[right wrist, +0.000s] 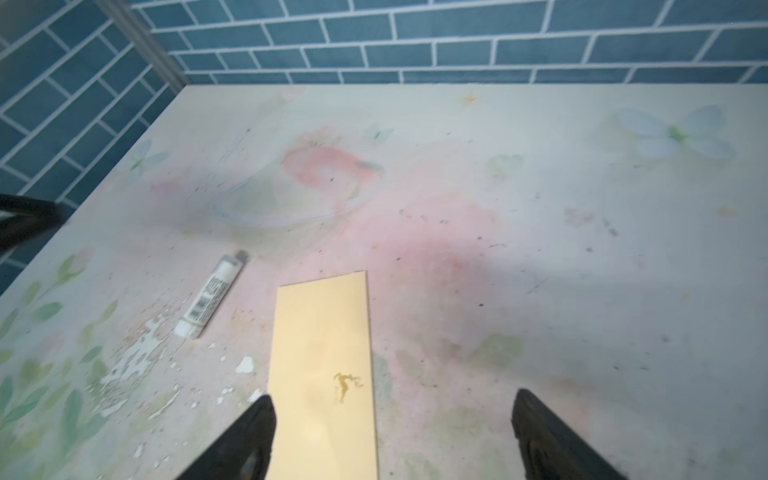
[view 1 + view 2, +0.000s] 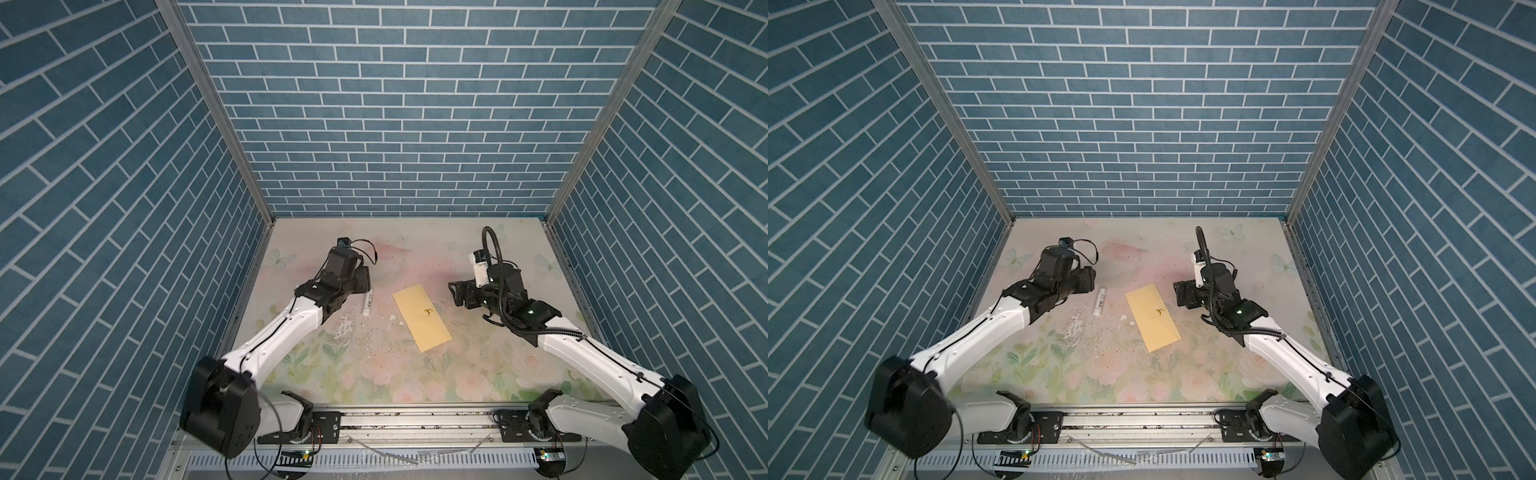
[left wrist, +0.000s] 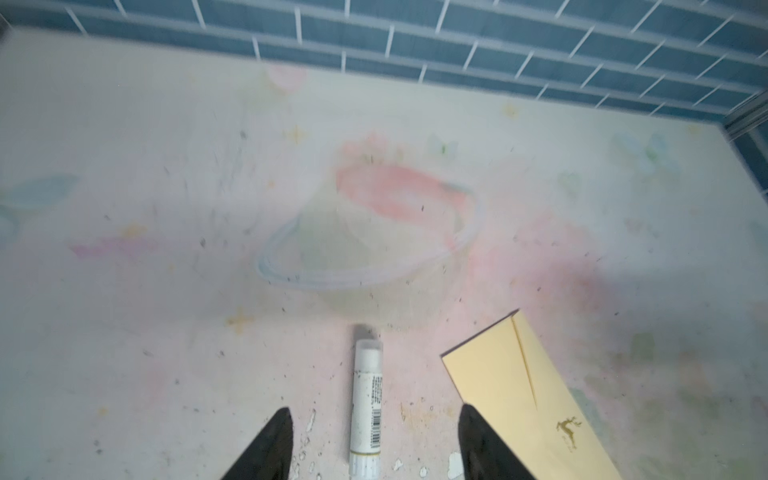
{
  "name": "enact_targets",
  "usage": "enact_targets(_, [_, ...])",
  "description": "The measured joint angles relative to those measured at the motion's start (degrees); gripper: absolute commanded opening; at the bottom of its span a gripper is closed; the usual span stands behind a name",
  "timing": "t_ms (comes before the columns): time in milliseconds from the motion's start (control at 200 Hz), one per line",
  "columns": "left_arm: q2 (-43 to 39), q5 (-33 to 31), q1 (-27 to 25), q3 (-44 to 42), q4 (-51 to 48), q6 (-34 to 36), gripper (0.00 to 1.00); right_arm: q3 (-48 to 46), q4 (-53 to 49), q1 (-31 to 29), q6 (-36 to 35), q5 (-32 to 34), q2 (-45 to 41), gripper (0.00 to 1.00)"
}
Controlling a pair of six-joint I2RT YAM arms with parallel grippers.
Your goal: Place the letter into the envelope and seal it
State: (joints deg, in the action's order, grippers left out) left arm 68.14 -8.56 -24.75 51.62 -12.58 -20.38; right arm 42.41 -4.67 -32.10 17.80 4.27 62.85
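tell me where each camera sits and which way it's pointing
Top views: mounted high above the robot's base, looking down on the table; show left arm, right arm, left gripper, right gripper.
Left wrist: on the left arm, looking down past its open gripper at the glue stick.
Right wrist: on the right arm, looking down past its open gripper over the envelope.
Shared: all four show envelope and glue stick.
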Motion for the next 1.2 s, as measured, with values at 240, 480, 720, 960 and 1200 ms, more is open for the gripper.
enact_targets(240, [-14.2,-14.8,0.6,-16.3,14.3,11.3,0.92,-11.2,6.4,9.7,-2.2,9.6,-10.1,0.96])
enact_targets(480, [-9.9,-23.1,5.5,-29.1,31.9,20.3,0.95,-22.5,14.8,22.3,-4.4,18.3,-13.5,0.95])
enact_targets(720, [-1.6,-21.4,11.2,-33.0,46.1,23.3,0.97,-27.4,30.8,28.2,-9.9,19.7,-3.5,0.96])
enact_targets(960, [2.2,-17.5,15.3,-35.2,56.0,23.9,0.97,-27.4,43.7,30.3,-14.6,15.2,10.0,0.98])
enact_targets(1200, [12.0,-13.1,16.7,-36.3,64.1,24.7,0.97,-23.1,42.8,33.5,-15.5,7.8,13.2,0.98])
